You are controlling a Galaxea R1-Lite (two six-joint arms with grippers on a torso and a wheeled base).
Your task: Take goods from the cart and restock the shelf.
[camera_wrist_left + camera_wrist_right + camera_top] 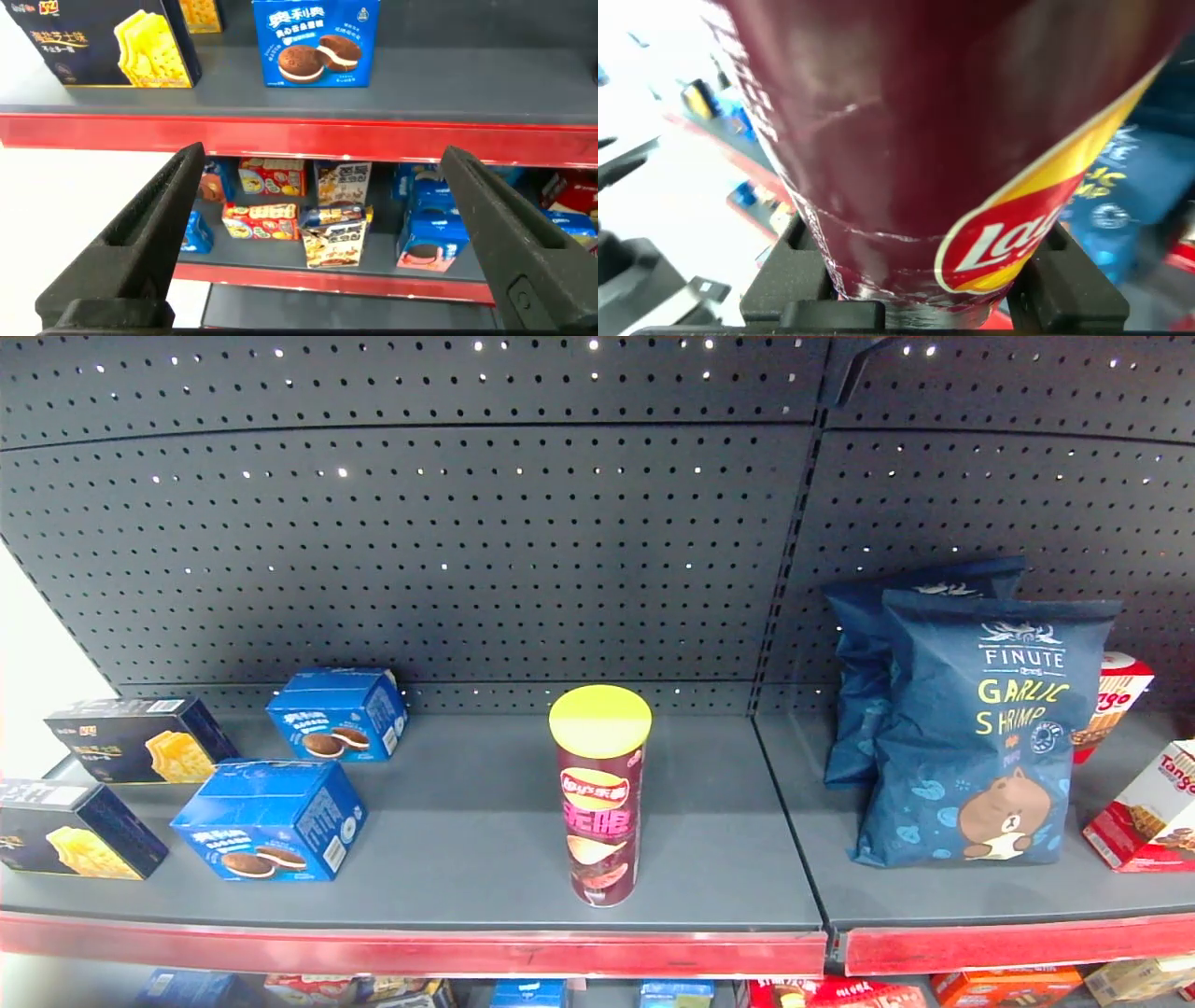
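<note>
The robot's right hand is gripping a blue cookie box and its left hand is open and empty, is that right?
Not quite. The right hand grips a dark red chip can, not a blue cookie box, as the right wrist view shows. The left hand is open and empty.

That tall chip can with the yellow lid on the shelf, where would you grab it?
Probably around the middle of the chip can, coming in level from the front over the red shelf edge. It stands upright, a narrow round tube with bare shelf on both sides, so it can be pinched across its width.
</note>
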